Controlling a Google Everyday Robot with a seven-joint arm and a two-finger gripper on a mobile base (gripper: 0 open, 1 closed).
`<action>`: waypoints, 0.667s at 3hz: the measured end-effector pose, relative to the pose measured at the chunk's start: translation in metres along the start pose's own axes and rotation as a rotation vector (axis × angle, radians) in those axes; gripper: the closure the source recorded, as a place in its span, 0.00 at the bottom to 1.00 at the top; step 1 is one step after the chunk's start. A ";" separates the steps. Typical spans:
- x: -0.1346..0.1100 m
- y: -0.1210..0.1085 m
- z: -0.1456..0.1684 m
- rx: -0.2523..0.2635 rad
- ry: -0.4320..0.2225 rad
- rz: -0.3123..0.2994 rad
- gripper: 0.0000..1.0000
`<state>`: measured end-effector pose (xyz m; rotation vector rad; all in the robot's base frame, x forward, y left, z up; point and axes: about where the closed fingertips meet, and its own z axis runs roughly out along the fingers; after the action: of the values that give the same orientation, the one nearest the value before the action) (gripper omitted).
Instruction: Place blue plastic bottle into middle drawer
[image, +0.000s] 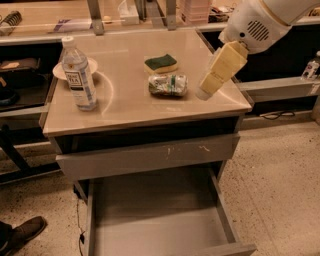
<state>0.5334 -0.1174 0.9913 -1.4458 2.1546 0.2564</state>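
The blue plastic bottle (78, 75) stands upright at the table's left rear; it is clear, with a white cap and a pale label. The middle drawer (155, 222) is pulled out wide below the table, grey, with a bare flat bottom. My gripper (206, 90) hangs from the white arm (255, 22) over the table's right side, just right of a crumpled green-white packet (168, 85) and far right of the bottle. It holds nothing that I can see.
A white bowl (90, 65) sits behind the bottle. A green-and-yellow sponge (161, 63) lies mid-table. A shut grey drawer front with pale scratches (150, 155) is above the open drawer. A shoe (25, 232) is at lower left. Counters run behind.
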 end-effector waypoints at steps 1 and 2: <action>-0.039 -0.002 0.018 -0.098 -0.077 0.006 0.00; -0.044 -0.002 0.018 -0.103 -0.089 0.002 0.00</action>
<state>0.5535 -0.0757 0.9994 -1.4599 2.0985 0.4300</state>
